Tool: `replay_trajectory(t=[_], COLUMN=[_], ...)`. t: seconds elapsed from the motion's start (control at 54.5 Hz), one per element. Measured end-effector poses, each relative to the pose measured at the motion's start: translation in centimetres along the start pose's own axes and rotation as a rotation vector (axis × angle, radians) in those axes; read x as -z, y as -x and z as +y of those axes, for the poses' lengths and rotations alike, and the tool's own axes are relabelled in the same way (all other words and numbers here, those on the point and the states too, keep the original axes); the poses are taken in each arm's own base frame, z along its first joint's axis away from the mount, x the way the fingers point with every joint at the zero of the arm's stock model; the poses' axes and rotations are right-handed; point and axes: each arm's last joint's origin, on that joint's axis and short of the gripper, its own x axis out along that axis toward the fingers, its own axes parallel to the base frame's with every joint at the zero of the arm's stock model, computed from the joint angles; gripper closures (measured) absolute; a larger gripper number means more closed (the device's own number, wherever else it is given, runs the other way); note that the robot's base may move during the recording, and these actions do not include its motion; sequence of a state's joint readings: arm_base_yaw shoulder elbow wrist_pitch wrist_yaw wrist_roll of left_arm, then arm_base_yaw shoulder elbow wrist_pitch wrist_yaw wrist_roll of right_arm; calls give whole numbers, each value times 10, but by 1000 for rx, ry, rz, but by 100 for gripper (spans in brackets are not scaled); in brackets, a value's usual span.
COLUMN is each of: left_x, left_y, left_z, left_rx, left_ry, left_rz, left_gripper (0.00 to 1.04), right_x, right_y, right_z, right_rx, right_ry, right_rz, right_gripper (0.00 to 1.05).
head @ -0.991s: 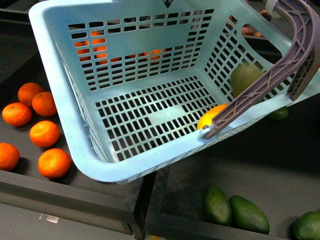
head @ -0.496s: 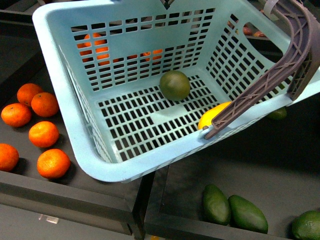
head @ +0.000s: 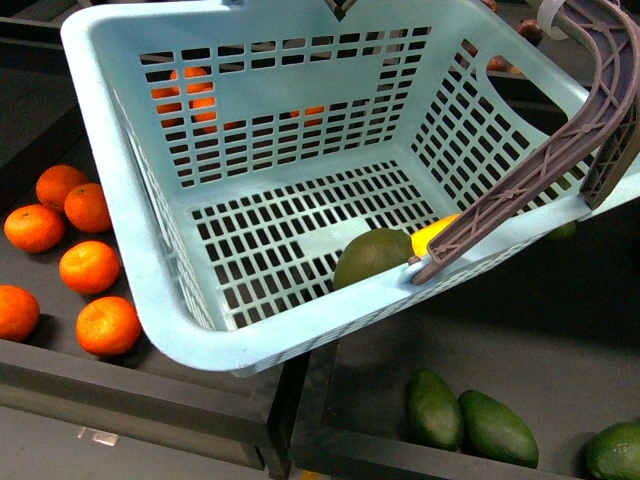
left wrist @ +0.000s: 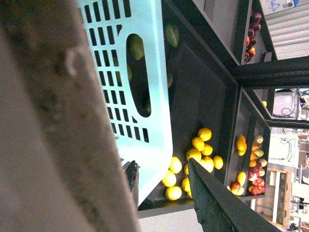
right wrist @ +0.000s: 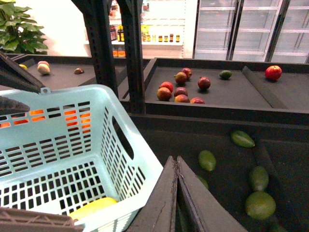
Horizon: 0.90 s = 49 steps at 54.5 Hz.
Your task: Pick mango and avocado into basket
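Against the near wall of the tilted light turquoise slotted plastic basket [head: 120, 200], the dull dark green egg-shaped avocado [head: 372, 256] lies just beside the smooth yellow-orange oval mango [head: 436, 232]. Both picks look done, so next is probably levelling the basket. The right hand [right wrist: 175, 162], fingers together and empty, hangs outside the basket, apart from both fruits. I cannot tell the left hand's state.

Dark trays [head: 560, 340] bearing loose tangerines [head: 88, 267], avocados [head: 497, 428]

The dull dark green egg-shaped avocado [head: 372, 257] has rolled from the light turquoise slotted plastic basket [head: 250, 28]'s far wall to its near wall.
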<state>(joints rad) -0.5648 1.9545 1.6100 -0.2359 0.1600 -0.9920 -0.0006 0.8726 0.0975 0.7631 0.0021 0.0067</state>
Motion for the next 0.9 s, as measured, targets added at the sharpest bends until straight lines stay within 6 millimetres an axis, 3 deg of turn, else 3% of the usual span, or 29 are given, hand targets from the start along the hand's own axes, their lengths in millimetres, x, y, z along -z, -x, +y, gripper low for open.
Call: replay_trajectory(t=[0.294,0.899], left_x=[0,0], left_y=[0,0], left_z=[0,0], left_rx=[1,0], left_ry=[-4,-4], left_rz=[1,0], left_gripper=[72,72], right_x=[15,8], right_y=[19,44], right_z=[0,0], right_rx=[0,0], right_ry=[0,1], right_rz=[8,-19], right_gripper=[102,102])
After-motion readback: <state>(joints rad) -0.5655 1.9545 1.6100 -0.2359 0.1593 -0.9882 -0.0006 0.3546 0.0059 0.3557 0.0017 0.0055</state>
